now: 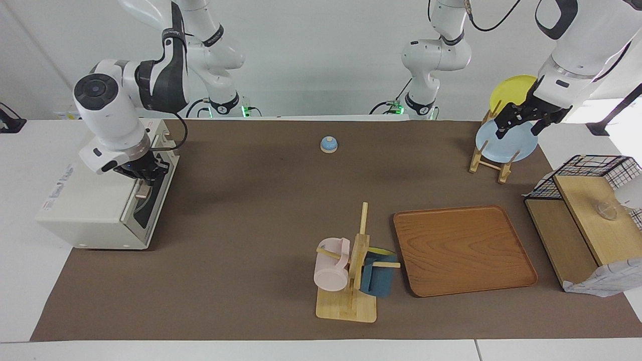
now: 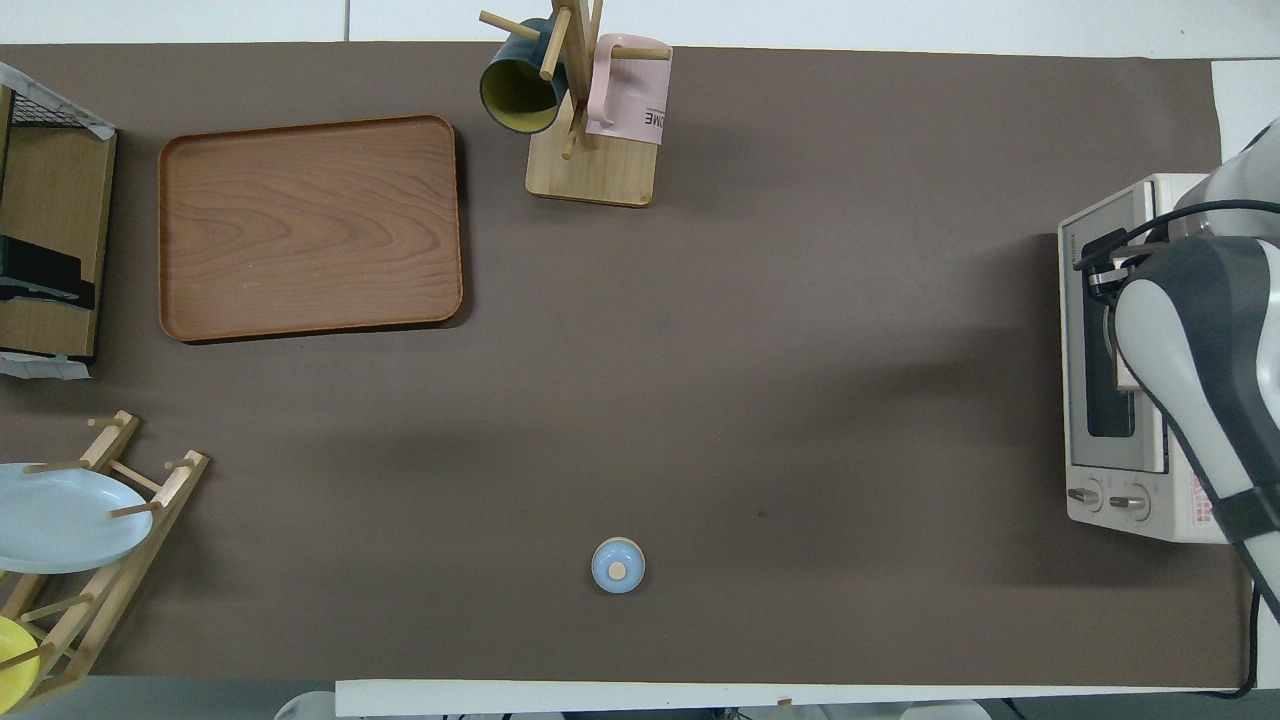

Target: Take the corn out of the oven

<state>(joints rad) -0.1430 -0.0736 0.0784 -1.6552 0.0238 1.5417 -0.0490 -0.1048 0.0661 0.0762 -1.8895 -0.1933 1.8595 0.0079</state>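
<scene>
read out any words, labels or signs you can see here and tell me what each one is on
"ME": end of a larger word on the pink mug; the rest is hidden.
Red warning triangle sticker with print on the oven: too small to read.
Blue and red lettering on the oven's top: blurred, unreadable.

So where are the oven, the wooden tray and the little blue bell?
oven [image 1: 90, 200]: facing view, on its cream top panel.
wooden tray [image 1: 461, 250]: facing view, on its bare floor.
blue bell [image 2: 618, 566]: overhead view, on its dome.
</scene>
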